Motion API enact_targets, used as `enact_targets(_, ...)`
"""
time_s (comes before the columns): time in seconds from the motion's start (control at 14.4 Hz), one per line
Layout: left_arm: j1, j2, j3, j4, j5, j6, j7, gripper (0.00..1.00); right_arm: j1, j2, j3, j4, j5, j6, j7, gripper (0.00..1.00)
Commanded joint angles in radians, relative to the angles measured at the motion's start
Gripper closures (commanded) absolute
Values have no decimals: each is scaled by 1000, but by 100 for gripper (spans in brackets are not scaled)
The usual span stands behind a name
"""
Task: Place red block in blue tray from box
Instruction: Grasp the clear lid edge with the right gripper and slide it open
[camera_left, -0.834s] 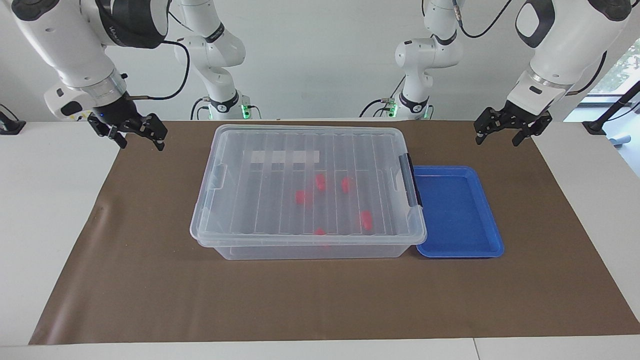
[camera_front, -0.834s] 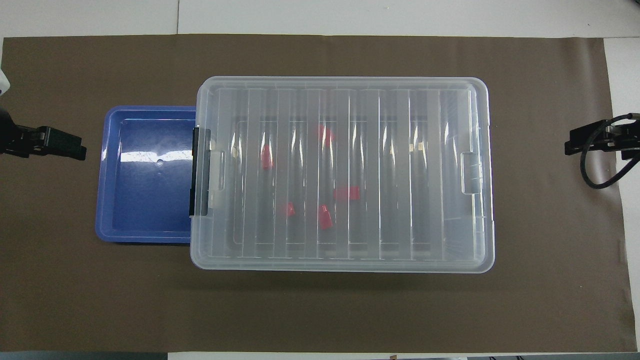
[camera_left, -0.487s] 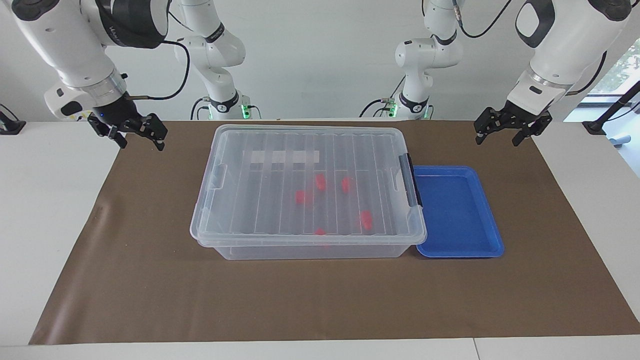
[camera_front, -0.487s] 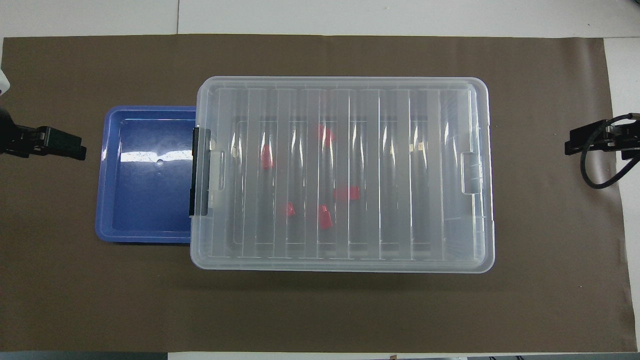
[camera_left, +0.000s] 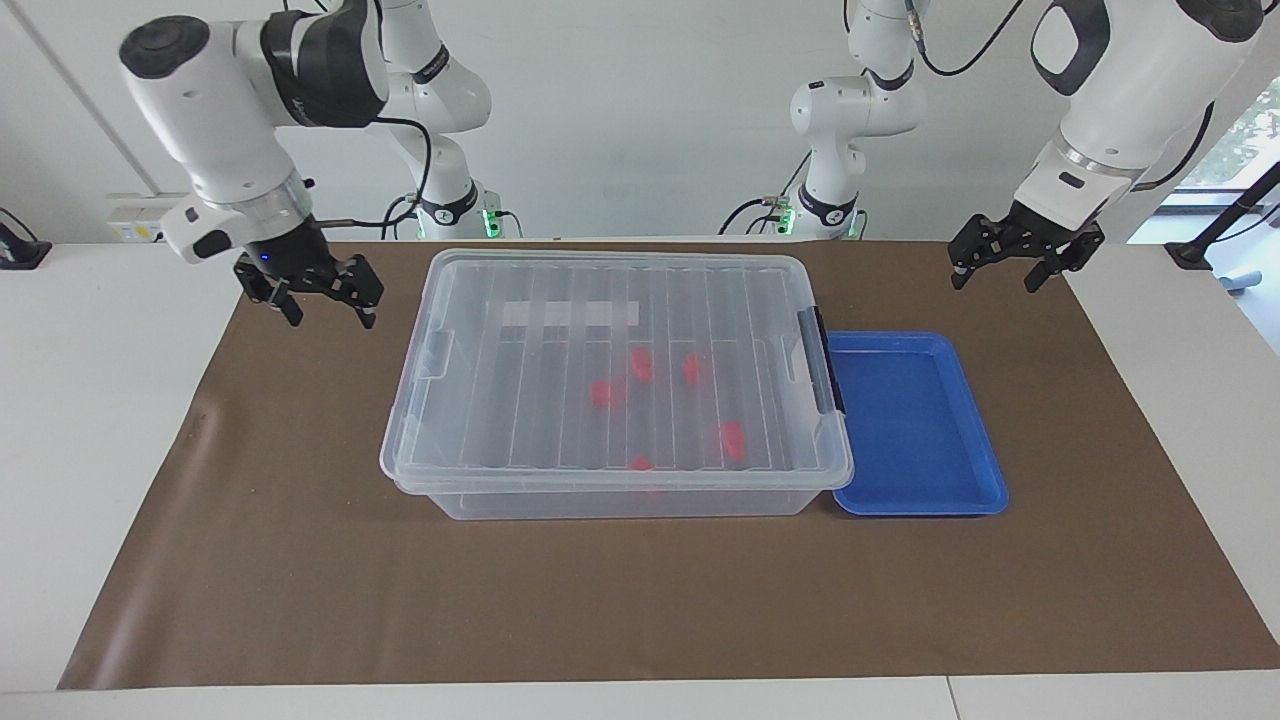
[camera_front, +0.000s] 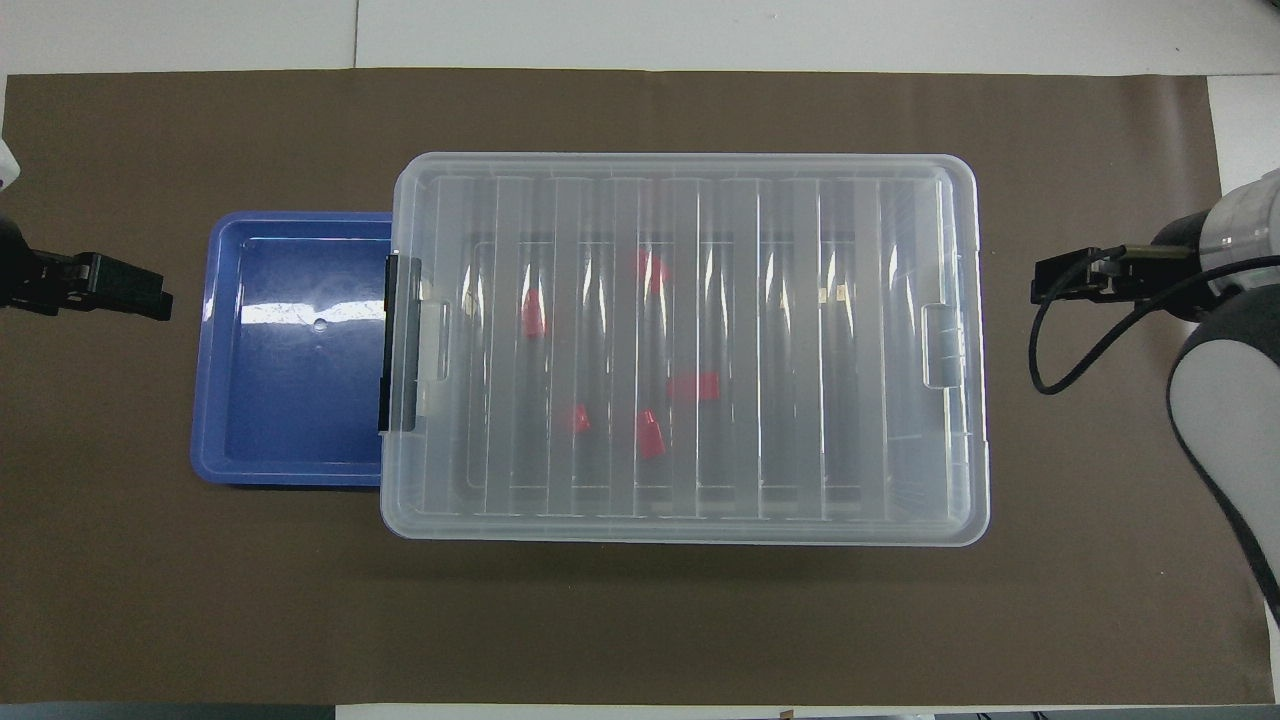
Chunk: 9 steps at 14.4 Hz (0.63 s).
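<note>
Box (camera_left: 615, 375) at mat (camera_left: 300, 580) centre, lid (camera_front: 690, 340) on, latch (camera_left: 822, 360) toward the left arm's end. Five red blocks (camera_left: 733, 438) lie inside. Tray (camera_left: 915, 425) bare, touching the box at its 3 o'clock in the facing view. Right gripper (camera_left: 322, 298) hovers over the mat at the box's 10 o'clock, fingers spread wide. Left gripper (camera_left: 1000, 272) waits over the mat at the tray's 1 o'clock, fingers also wide.

A brown paper sheet (camera_left: 300, 560) (slightly creased near one edge) covers the white table (camera_left: 90, 400).
</note>
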Motion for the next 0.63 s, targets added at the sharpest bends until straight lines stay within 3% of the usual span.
enact_targets(0.0,7,-22,-5,-20,18,-8,5,0,12,-33,-1,-90,10,64,22,0)
enact_targets(0.56,7,-22,-4,-20,18,-9,4,0,46,30,2,-116,12,120,59,0)
